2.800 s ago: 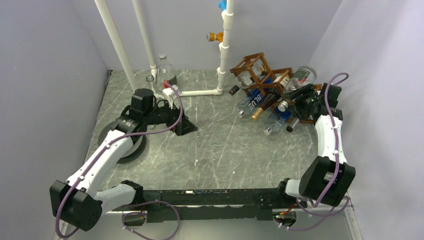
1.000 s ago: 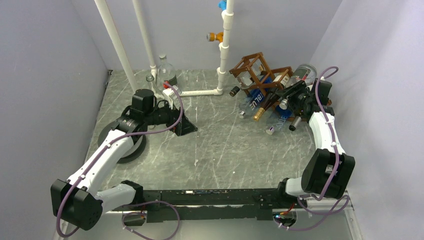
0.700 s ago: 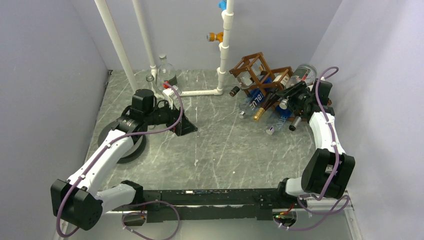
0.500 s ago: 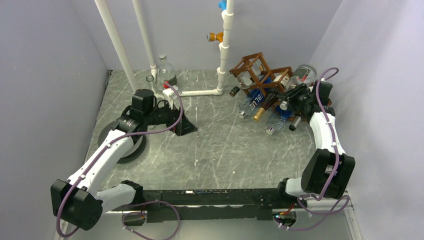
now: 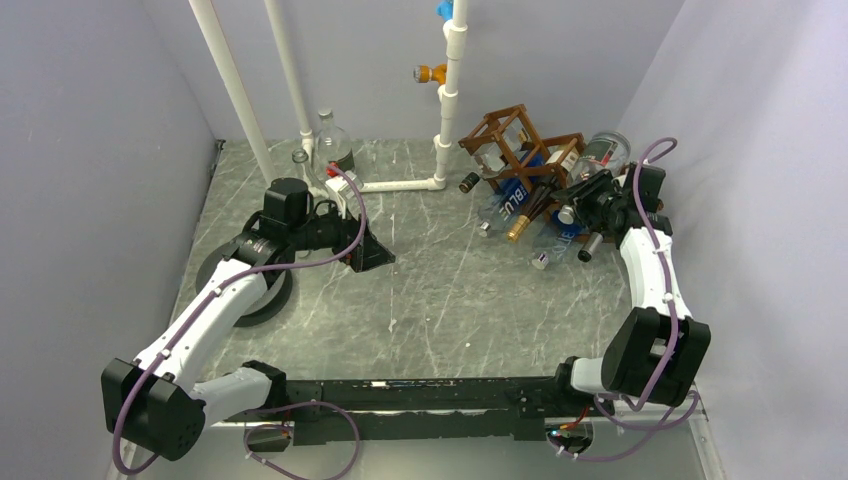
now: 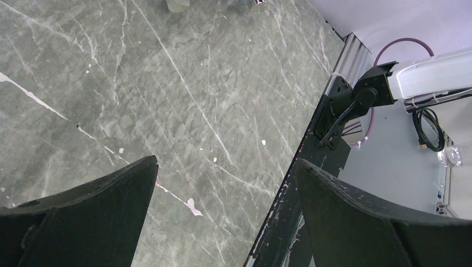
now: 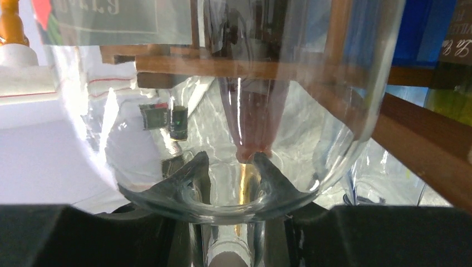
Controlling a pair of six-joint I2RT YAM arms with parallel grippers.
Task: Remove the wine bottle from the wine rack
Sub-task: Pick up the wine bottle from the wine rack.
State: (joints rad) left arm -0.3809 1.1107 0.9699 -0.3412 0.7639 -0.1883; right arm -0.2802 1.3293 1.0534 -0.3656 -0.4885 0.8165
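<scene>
right gripper (image 7: pixel 231 240) pinched tight on the neck of the clear bottle (image 7: pixel 167 117)
a skewed pull could snag the wooden rack (image 7: pixel 414 136) and topple neighbouring bottles (image 5: pixel 518 203).

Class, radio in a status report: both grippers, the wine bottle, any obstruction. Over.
Left gripper open, idle over table. Right gripper shut on clear bottle neck. Bottle resting on wine rack. Other bottles packed alongside.

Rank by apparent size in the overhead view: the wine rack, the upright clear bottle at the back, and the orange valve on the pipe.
Largest: wine rack.
Then the upright clear bottle.
Smallest: orange valve.
The gaps are plain, no ties.
</scene>
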